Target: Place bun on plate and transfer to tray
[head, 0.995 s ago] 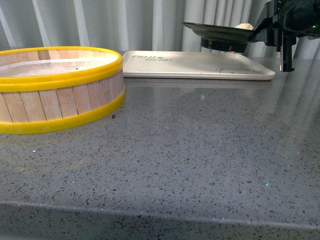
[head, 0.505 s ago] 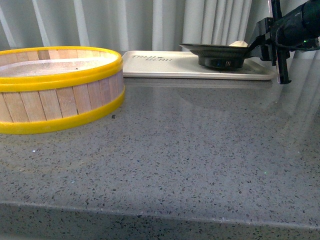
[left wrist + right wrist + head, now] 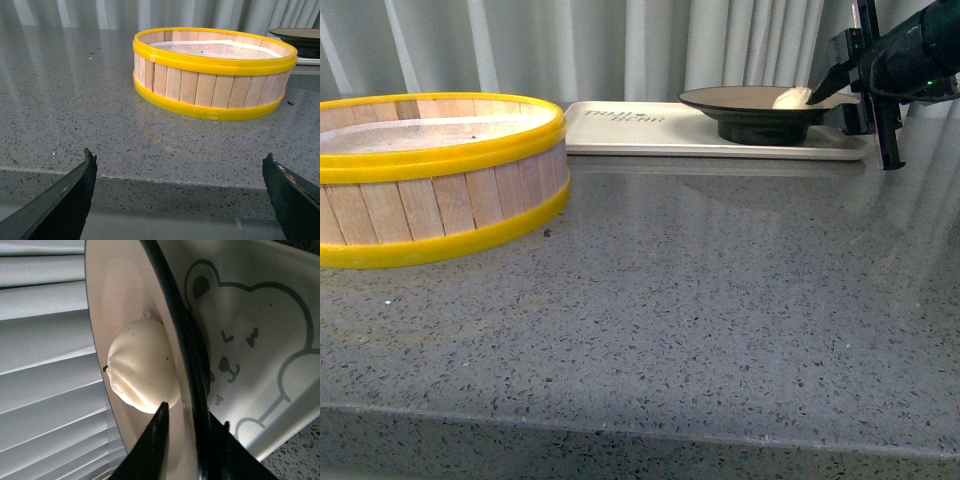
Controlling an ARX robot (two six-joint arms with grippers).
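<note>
The black-rimmed, tan-inside plate [image 3: 750, 100] stands with its footed base on the right end of the cream-white tray [image 3: 660, 130]. The cream-white bun [image 3: 790, 97] lies on the plate near its right rim. My right gripper [image 3: 832, 95] is open around that rim. In the right wrist view the gripper [image 3: 192, 415] has one finger inside beside the bun [image 3: 142, 367] and the other under the plate's rim [image 3: 175, 340], above the tray's bear drawing [image 3: 250, 340]. My left gripper [image 3: 180, 160] hangs open and empty over the counter's front edge, far from the plate [image 3: 295, 35].
A yellow-rimmed wooden steamer basket [image 3: 440, 180] stands at the left of the grey speckled counter [image 3: 700, 300], close to the tray's left end. Pale pleated curtains hang right behind the tray. The basket [image 3: 215, 75] lies ahead of the left gripper.
The right gripper has come down with the plate and bun, from hanging above the tray's right end to the plate's base resting on the tray. The left arm's movement is not shown.
</note>
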